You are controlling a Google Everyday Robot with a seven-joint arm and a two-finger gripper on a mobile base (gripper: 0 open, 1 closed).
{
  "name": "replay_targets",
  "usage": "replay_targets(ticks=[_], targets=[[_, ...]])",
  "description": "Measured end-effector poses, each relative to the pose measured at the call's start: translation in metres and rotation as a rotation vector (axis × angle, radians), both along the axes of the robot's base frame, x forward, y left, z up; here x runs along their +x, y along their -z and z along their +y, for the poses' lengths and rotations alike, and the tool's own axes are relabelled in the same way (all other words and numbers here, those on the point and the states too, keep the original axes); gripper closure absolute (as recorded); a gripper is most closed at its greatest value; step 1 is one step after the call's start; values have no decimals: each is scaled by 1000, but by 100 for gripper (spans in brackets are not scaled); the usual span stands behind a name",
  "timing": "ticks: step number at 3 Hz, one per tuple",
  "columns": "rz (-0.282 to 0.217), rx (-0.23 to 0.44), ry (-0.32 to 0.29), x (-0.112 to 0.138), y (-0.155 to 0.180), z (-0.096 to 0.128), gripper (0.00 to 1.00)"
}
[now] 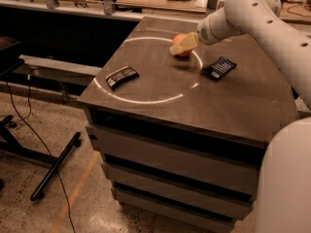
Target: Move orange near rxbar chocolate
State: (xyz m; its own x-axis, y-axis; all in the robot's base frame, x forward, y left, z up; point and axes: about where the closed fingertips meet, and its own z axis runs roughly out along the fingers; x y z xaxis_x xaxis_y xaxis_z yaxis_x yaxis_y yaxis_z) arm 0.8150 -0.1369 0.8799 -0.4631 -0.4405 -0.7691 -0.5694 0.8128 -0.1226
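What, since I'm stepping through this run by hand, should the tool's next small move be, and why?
Probably settle the tool onto the orange and secure a grip. In the camera view the tool overlaps the orange, while the rxbar chocolate lies apart, toward the table's nearer edge. The orange likely has to be held before it can travel there.

The worktop [233, 101] looks like smooth, glossy dark-brown laminate. At its 12 o'clock the tool [181, 46], pale cream matt plastic on a smooth white plastic arm [252, 8], overlaps the smooth-skinned orange [179, 37]. The rxbar chocolate [122, 76] at 9 o'clock wears a faintly shiny wrapper.
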Motion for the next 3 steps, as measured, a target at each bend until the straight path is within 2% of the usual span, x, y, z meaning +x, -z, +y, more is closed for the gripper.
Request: replay_targets(ticks=[1,2,3], targets=[[49,7,-28,0,18,13,16],[76,9,-40,-1,29,19,39],[75,8,-58,-2,32,22,72]])
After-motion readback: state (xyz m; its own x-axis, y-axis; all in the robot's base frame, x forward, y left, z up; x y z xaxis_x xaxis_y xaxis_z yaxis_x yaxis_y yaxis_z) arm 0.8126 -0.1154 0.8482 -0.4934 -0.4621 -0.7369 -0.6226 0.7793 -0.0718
